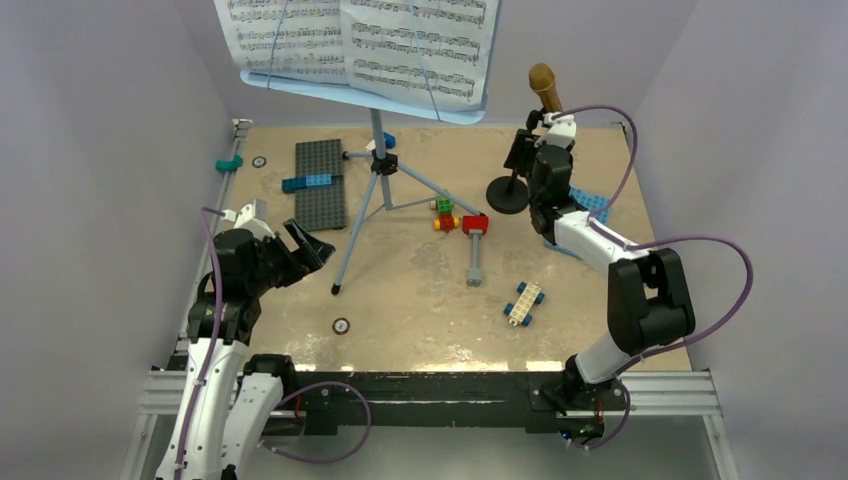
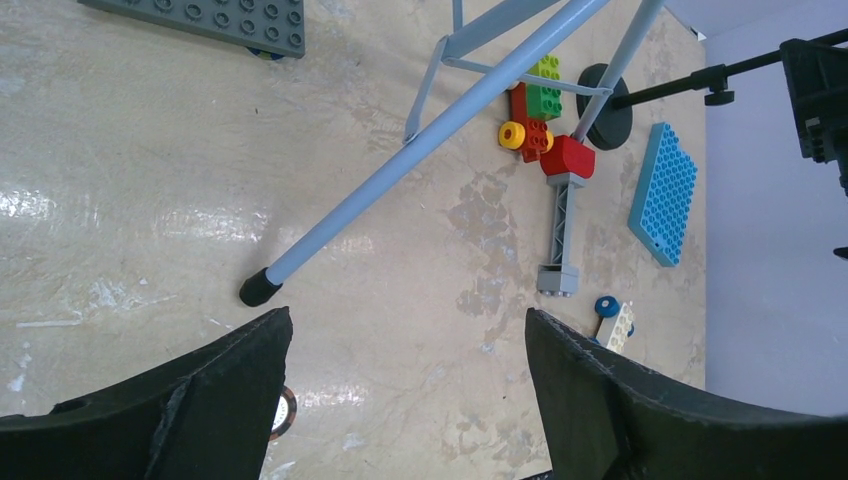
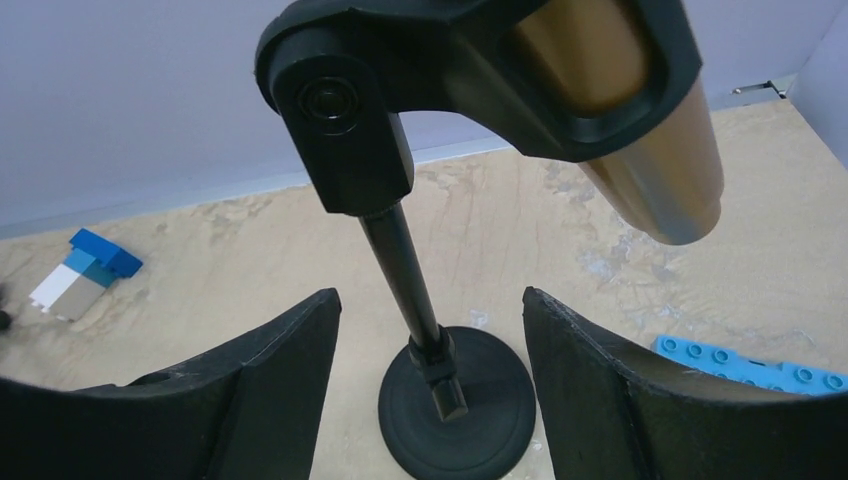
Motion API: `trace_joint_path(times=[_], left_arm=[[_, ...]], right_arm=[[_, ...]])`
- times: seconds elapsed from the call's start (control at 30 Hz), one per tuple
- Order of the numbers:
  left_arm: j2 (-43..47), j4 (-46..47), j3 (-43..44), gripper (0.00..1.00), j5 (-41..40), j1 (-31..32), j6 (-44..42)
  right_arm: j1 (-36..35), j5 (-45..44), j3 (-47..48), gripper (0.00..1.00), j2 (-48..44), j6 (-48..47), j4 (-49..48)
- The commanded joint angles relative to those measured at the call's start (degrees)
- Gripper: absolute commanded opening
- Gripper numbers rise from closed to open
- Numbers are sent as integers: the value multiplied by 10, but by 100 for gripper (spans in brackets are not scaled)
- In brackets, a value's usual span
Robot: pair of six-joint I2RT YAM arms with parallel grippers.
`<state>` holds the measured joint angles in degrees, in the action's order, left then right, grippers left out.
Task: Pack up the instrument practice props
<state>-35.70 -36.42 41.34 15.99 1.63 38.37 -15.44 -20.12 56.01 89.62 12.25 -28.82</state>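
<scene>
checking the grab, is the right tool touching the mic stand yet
Apart. The right wrist view shows the mic stand pole between the fingers of the right tool, bare table on both sides.

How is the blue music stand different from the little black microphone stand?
The music stand is light blue; the mic stand is black. The music stand rests on three spread legs; the mic stand sits on one round flat base. The music stand carries white sheet-music pages; the mic stand holds a gold-brown microphone in its clip. Both stand upright on the table, each holding something at its top.
</scene>
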Motion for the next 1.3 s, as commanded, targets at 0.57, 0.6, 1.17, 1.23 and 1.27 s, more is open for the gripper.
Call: trace_joint_path(times=[0.57,0.6,1.17,1.23,1.27], left_arm=[[4,16,3,89,-1,12,-1],[4,15,2,89,-1,13,-1],[15,11,3,89,-13,14,-1],[16,11,4,89,-19,14,0],[17,12,5,89,-21,14,1]], right_arm=[[-3,-52,98,31,78,-29,-6],[-3,-51,97,28,78,-30,-5],[-8,-52,43,0,-52,-73,0],[-11,-58,23,0,-96,-72,9],[-13,-60,6,0,-132,-66,17]])
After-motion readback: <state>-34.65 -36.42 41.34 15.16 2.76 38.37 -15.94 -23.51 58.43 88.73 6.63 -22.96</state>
